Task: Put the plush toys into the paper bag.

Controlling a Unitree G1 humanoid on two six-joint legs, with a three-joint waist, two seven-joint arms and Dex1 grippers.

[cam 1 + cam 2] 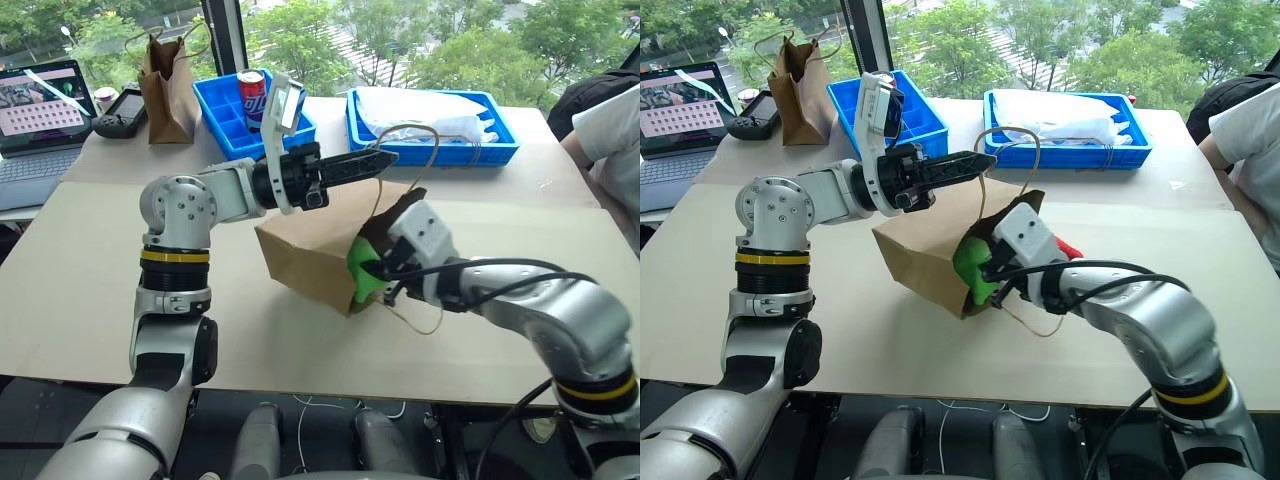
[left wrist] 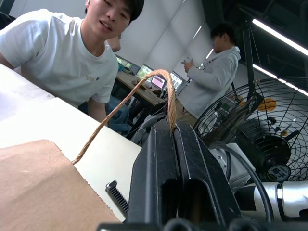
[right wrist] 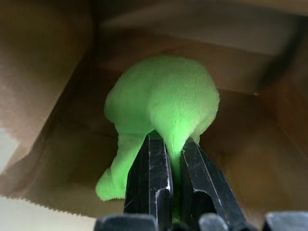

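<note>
L pincer (image 1: pixel 385 158) pinches bag (image 1: pixel 305 262) handle (image 2: pixel 144 89), holding the mouth up off the table (image 1: pixel 90 300). R pincer (image 3: pixel 168 159) clamps green plush (image 3: pixel 161 103) at the mouth, partly inside. Risk: twine slips, mouth sags, plush snags on rim. Red chili (image 1: pixel 1068 247) sits just behind R arm.

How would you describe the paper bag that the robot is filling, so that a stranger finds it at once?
On the beige table, look at the middle, between the two arms. The paper bag lies tilted there, wide and light brown, one twine handle lifted; the narrower, darker bag stands upright far behind.
</note>
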